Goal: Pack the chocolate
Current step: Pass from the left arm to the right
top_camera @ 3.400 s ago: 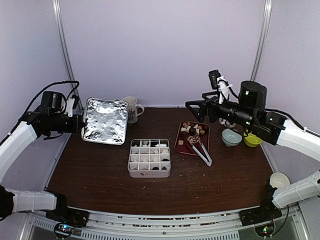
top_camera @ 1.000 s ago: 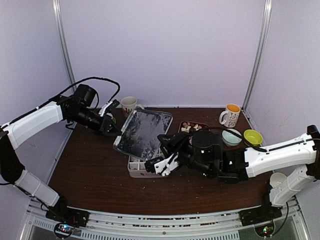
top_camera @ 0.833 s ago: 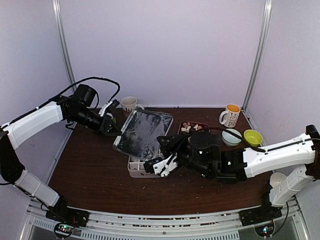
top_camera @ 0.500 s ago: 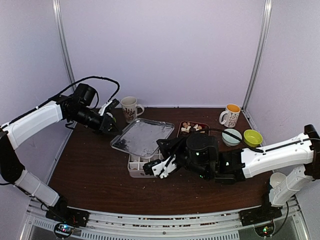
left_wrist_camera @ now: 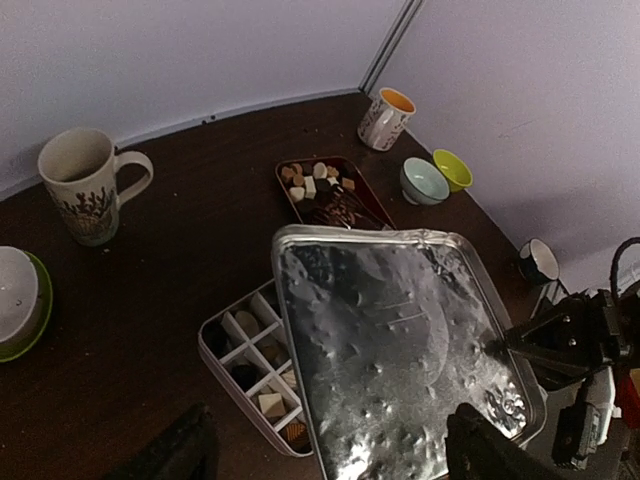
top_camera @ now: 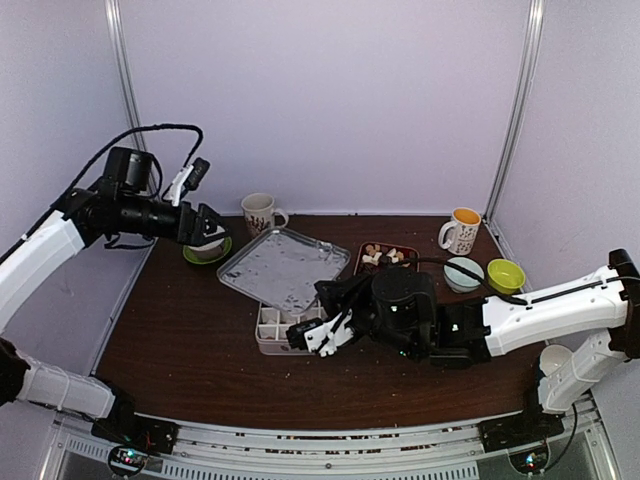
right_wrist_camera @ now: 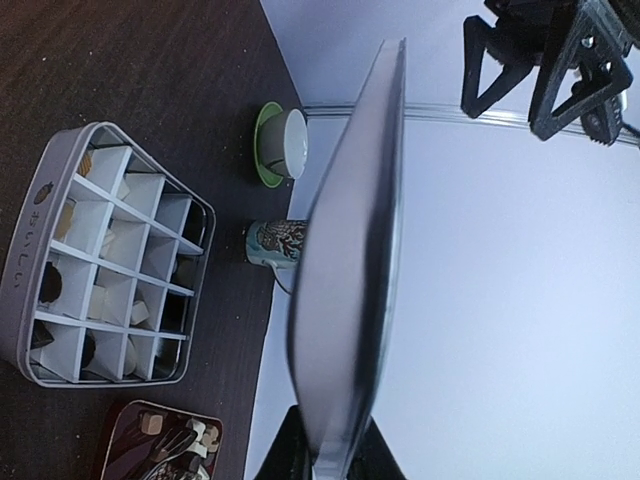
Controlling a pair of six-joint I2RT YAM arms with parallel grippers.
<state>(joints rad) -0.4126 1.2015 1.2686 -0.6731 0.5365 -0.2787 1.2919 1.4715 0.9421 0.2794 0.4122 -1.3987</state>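
The chocolate (top_camera: 385, 254) lies as small brown, tan and white pieces on a red tray (left_wrist_camera: 300, 168), with more pieces in the white divided box (top_camera: 278, 332) (left_wrist_camera: 250, 362) (right_wrist_camera: 100, 260). A silver lid (top_camera: 278, 268) (left_wrist_camera: 400, 345) hovers tilted over the box, covering its back part. My right gripper (top_camera: 328, 300) (right_wrist_camera: 332, 462) is shut on the lid's near edge, which shows edge-on in the right wrist view. My left gripper (top_camera: 205, 228) (left_wrist_camera: 335, 455) stands open, up and to the left of the lid, holding nothing.
A patterned mug (top_camera: 260, 212) stands at the back, and a green saucer with a white cup (top_camera: 207, 250) at the left. An orange-filled mug (top_camera: 462, 230), a pale blue bowl (top_camera: 463, 272) and a green bowl (top_camera: 506, 275) sit right. A white cup (top_camera: 557, 360) stands near the right base.
My left gripper opened, let go of the lid and drew back to the left. The lid dropped from steeply tilted to nearly flat, held by my right gripper alone.
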